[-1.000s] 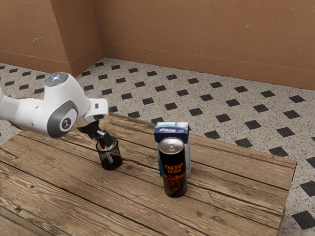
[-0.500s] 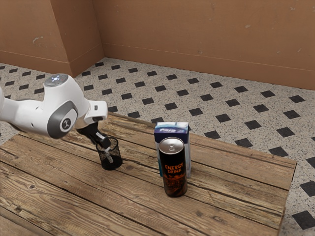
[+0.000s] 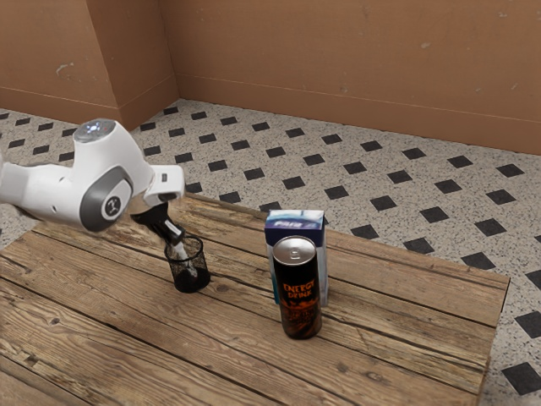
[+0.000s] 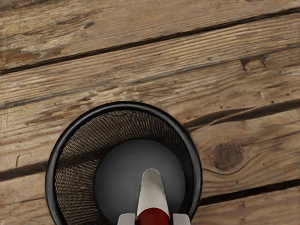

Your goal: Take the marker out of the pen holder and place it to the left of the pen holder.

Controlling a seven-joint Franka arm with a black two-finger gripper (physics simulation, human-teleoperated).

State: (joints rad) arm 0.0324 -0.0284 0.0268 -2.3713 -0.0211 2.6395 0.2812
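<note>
One marker (image 4: 152, 192) is held clenched between both jaws of the gripper (image 3: 175, 238), its lower end within the holder (image 3: 191, 282). Grasp judged done, lift judged part-way. Full withdrawal, carry to the holder's left, set-down and release remain to be done.

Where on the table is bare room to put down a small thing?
Bare table boards lie between the pen holder and the can, and from the can and box to the table's edge at the exterior view's right. It is crowded where the can stands close before the box, and at the pen holder, where the gripper holds the marker.
</note>
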